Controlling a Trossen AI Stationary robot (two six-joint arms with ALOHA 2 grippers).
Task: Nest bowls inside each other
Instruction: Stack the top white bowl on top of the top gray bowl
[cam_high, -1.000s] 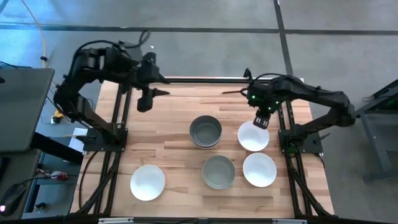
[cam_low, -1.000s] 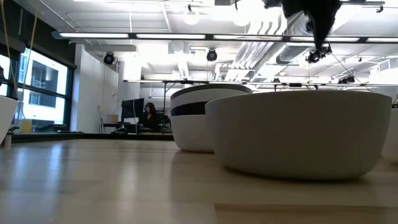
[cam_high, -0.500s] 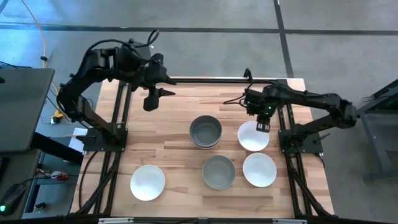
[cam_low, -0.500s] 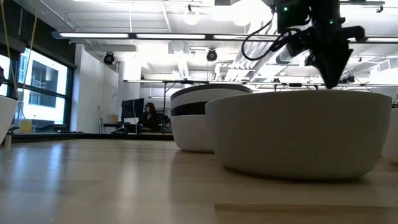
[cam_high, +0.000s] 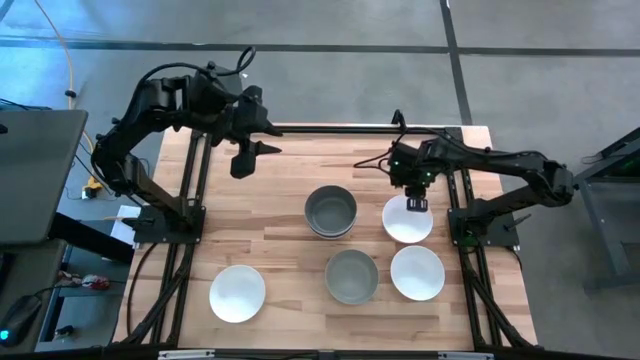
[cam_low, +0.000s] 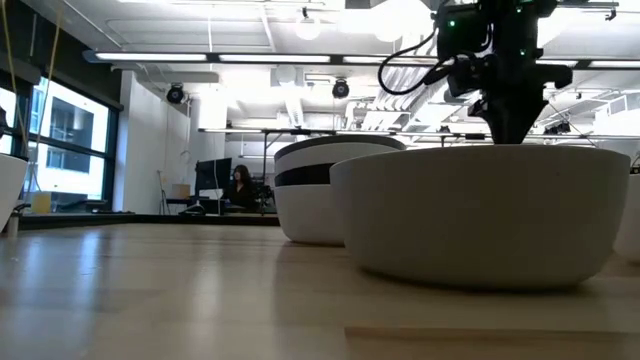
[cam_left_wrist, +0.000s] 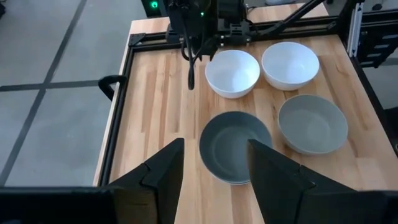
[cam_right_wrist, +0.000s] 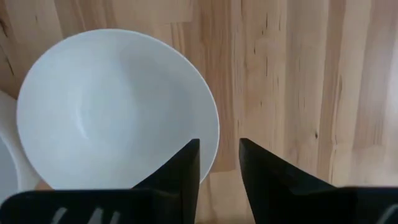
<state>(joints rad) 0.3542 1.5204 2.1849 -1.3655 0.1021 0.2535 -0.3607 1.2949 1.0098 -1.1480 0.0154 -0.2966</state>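
A white bowl (cam_high: 408, 224) stands at the table's right, also in the right wrist view (cam_right_wrist: 112, 106). My right gripper (cam_high: 416, 203) (cam_right_wrist: 219, 165) is open and points down over its far rim (cam_right_wrist: 214, 140), one finger over the inside and one outside, with no touch that shows. A grey stack of bowls (cam_high: 331, 211) with a dark band (cam_low: 330, 175) stands mid-table. A single grey bowl (cam_high: 351, 276) and a white bowl (cam_high: 417, 272) stand nearer, and another white bowl (cam_high: 237, 292) at the near left. My left gripper (cam_high: 243, 160) (cam_left_wrist: 214, 174) is open and empty, high over the far left.
Black frame rails (cam_high: 190, 200) run along the table's left and right sides and a bar (cam_high: 330, 128) crosses the far edge. Bare wood (cam_high: 260, 220) lies between the left rail and the grey stack. A person (cam_low: 241, 186) sits far off in the room.
My right gripper has come down toward the white bowl's far rim and tipped from slanting to pointing straight down. My left gripper has shifted a little toward the table's right, then stayed still. No bowl has moved.
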